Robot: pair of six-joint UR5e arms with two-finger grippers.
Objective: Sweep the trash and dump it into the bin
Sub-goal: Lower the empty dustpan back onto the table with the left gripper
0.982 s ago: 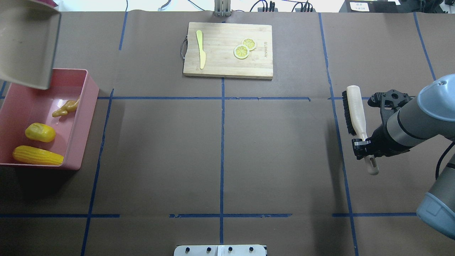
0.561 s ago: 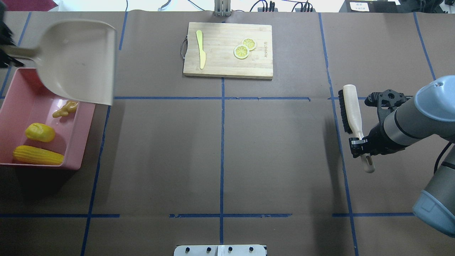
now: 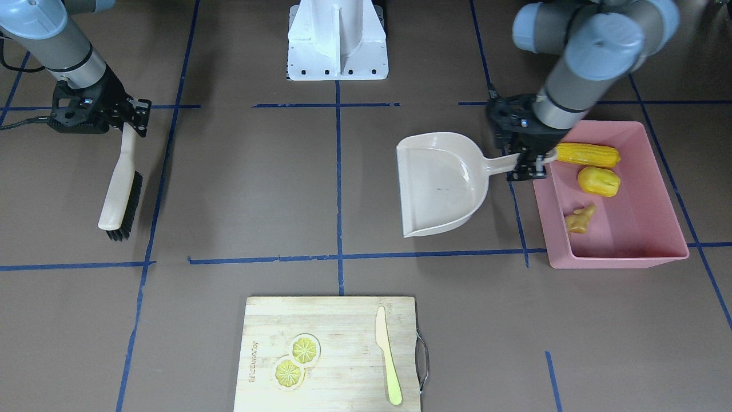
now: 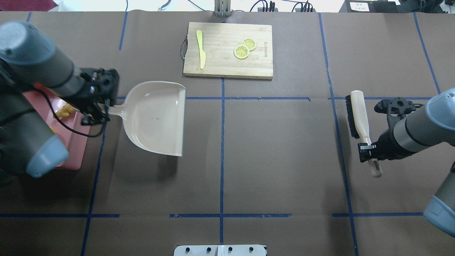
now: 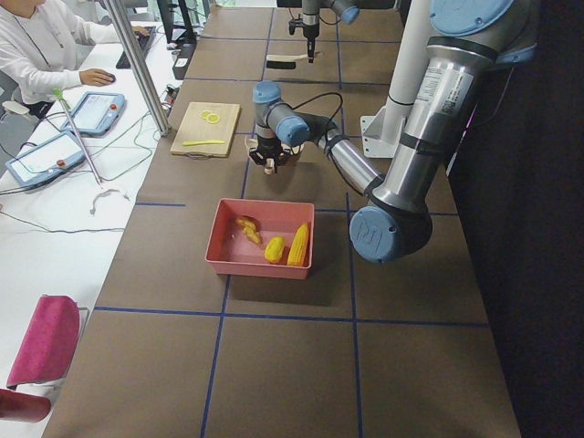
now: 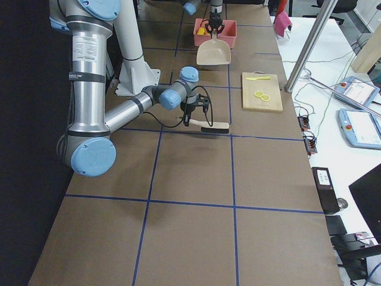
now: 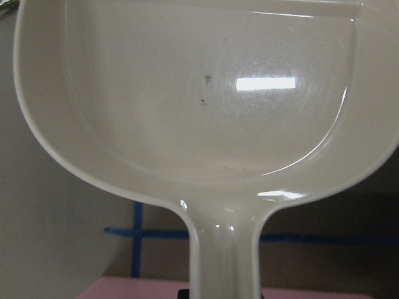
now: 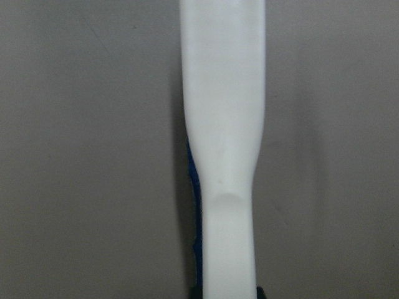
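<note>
The pink bin (image 3: 617, 254) holds the corn cob (image 3: 588, 154), the potato-like piece (image 3: 599, 181) and the ginger root (image 3: 580, 220). In the overhead view my left arm covers most of the bin (image 4: 76, 149). My left gripper (image 3: 529, 163) is shut on the handle of the empty beige dustpan (image 3: 443, 183) (image 4: 156, 117), which sits level over the table just beside the bin. My right gripper (image 4: 368, 147) is shut on the handle of a white plastic brush (image 4: 359, 113) with black bristles, low over the table at the far right.
A bamboo cutting board (image 4: 227, 49) at the table's far side carries a pale yellow knife (image 4: 201, 49) and two lemon slices (image 4: 244, 48). Blue tape lines cross the brown table cover. The robot's white base (image 3: 337, 40) stands at the near edge.
My left arm has swung the dustpan from above the bin to the right and down beside it. The right gripper and brush have shifted slightly right and down.
</note>
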